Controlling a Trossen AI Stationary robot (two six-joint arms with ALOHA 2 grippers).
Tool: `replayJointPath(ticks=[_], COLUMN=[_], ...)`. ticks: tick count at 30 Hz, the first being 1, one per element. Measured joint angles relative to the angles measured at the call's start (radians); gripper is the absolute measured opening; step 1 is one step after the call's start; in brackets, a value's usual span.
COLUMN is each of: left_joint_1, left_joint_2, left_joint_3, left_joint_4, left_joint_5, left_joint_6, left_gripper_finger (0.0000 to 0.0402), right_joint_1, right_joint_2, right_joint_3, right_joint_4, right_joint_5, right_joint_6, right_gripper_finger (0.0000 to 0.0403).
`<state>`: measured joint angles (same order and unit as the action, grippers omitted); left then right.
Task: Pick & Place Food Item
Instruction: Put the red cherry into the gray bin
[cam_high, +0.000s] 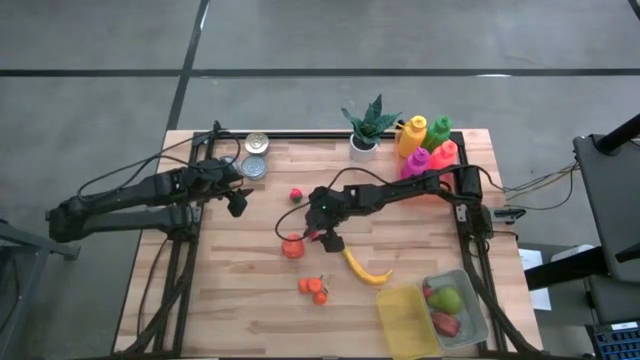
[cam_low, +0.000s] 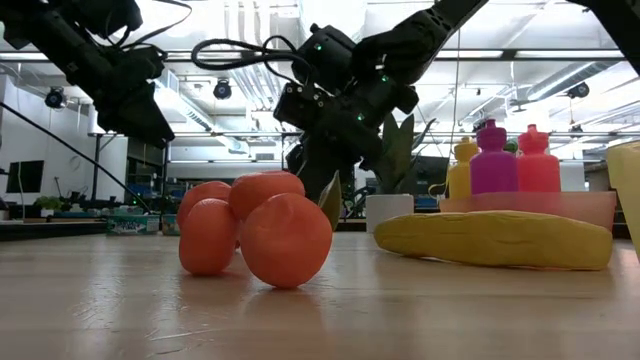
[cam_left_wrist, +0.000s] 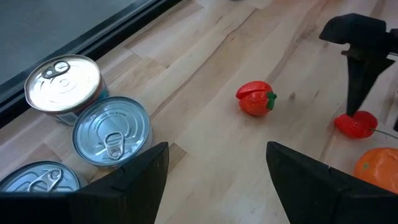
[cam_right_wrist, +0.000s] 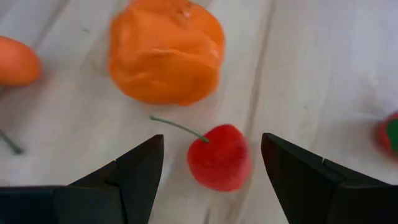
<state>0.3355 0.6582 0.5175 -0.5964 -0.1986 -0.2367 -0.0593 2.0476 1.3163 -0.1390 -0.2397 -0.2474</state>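
Hovering with jaws apart over a small red plastic cherry (cam_right_wrist: 219, 157), the right gripper (cam_right_wrist: 211, 168) has grasped nothing; the clear plastic container (cam_high: 478, 300) awaits it. The left gripper (cam_left_wrist: 214, 180) idles open by silver tin cans (cam_left_wrist: 112, 127).

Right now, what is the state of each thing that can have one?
Right gripper: open, fingers either side of the cherry, not gripping.
Left gripper: open, empty, near the cans.
Cans: sealed, upright.
Container: open, fruit inside, a yellow bin standing beside it.
Bottles: capped, upright.
Banana: unpeeled, lying flat.
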Motion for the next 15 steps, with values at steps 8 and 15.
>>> replayJointPath(ticks=[8, 15], left_joint_1=[0.000, 0.000], left_joint_2=[0.000, 0.000], left_joint_3=[0.000, 0.000], left_joint_4=[0.000, 0.000], left_joint_5=[0.000, 0.000], left_joint_6=[0.000, 0.000], left_gripper_finger=[0.0275, 0.0275], right_joint_1=[-0.001, 0.002], right_joint_2=[0.000, 0.000], right_joint_3=[-0.006, -0.008], right_joint_4=[-0.002, -0.002], right_joint_5=[0.034, 0.033], right_joint_6=[0.000, 0.033], right_gripper_finger=[0.0265, 0.0265])
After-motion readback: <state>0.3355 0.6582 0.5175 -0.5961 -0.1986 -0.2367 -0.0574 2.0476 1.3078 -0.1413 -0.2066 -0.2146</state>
